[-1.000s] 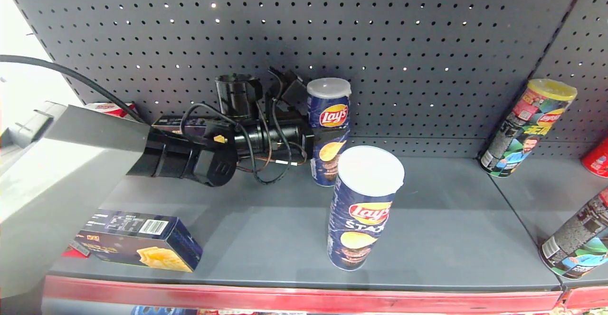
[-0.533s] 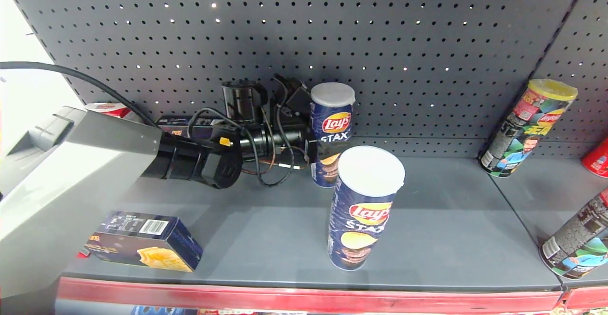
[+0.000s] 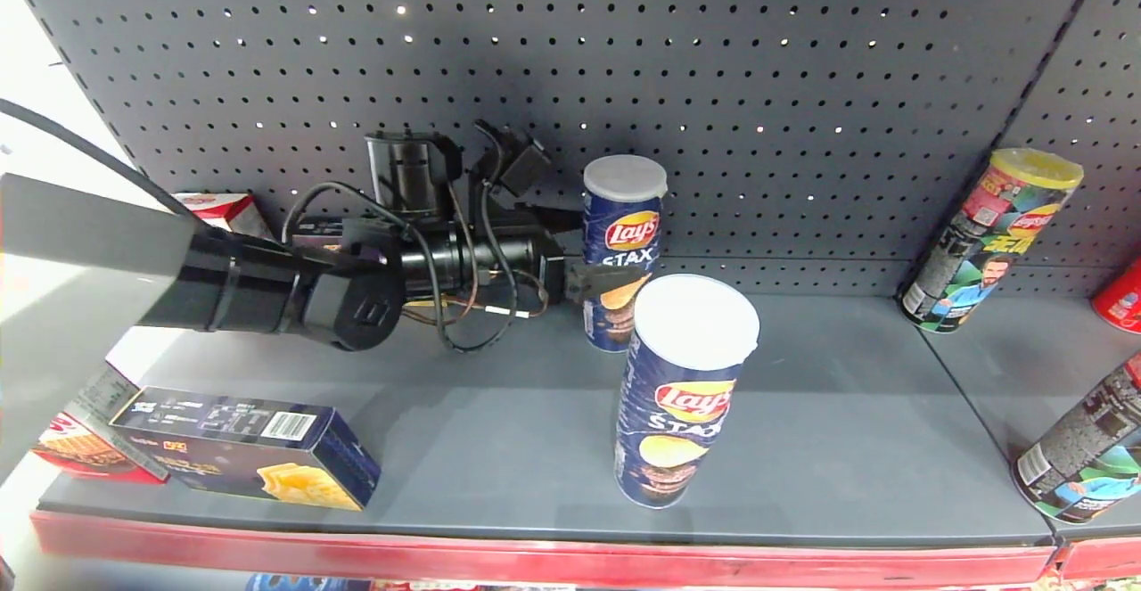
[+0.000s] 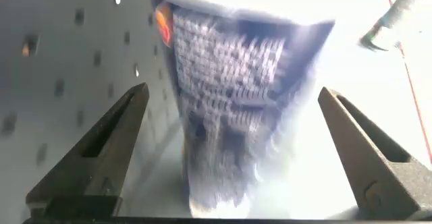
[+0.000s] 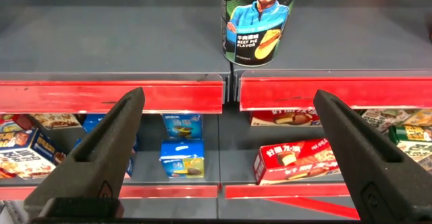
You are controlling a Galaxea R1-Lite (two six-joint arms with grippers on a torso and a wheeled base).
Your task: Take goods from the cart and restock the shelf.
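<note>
rear can [image 3: 624, 217]: tall round tube in a glossy dark blue wrap, with a red oval logo, white lettering under it and a picture of yellow crisps lower down; frosted plastic lid; upright at the back of the shelf [image 3: 847, 430], close to the pegboard [image 3: 713, 83]
front can [image 3: 682, 395]: same blue wrap and red logo, flat white lid; upright nearer the shelf's front edge, just in front of the rear can
left gripper [image 4: 233, 94]: dark wedge-shaped fingers spread wide, one on either side of the rear can's lower half; the left wrist view shows a gap between each finger and the tube, so nothing is clamped
right gripper [image 5: 229, 94]: fingers spread wide with nothing between them, facing the red edge strip [image 5: 162, 96] of a shelf
green-and-black can [image 5: 260, 21]: wrap with a drawn man holding food; upright on the shelf just above that strip
yellow-lidded can [image 3: 989, 239]: black and green wrap, upright near the pegboard on the right
dark blue box [image 3: 250, 448]: cardboard, with a barcode and small white print on top and a yellow snack pictured on the side; lying flat at the shelf's left front
red box [image 3: 67, 444]: cardboard, lying just beside the dark blue box at the shelf's left end
shelf: matte grey metal
pegboard: grey sheet with rows of small round holes
</note>
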